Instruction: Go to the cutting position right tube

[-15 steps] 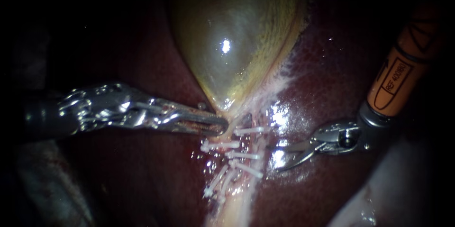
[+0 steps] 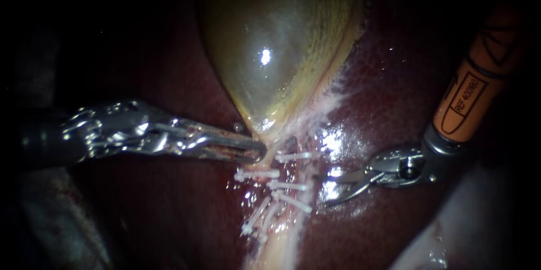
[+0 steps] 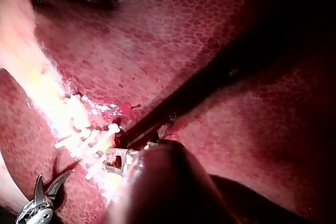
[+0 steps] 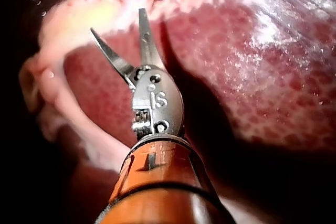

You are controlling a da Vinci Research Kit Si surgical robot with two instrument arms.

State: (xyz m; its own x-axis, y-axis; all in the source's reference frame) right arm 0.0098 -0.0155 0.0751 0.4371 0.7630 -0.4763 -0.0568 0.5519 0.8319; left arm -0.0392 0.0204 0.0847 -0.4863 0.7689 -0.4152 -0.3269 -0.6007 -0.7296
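Jaws open on the right instrument (image 2: 327, 189), thin blades just beside the right tube (image 2: 280, 192), not touching. It looks soft, slick and frail, lying on the liver (image 2: 394, 106) below the gallbladder (image 2: 270, 50); best met between the white clips (image 2: 288, 185). Left instrument (image 2: 260, 151) clamps the gallbladder's neck.

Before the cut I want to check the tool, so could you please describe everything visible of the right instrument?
The right instrument comes in from the upper right: an orange shaft, a shiny metal wrist, then two slim, curved, pointed blades. Its jaws are open with nothing between them, aimed at the white clips and just short of them. It lies over the glistening liver; whether it touches it cannot be told.
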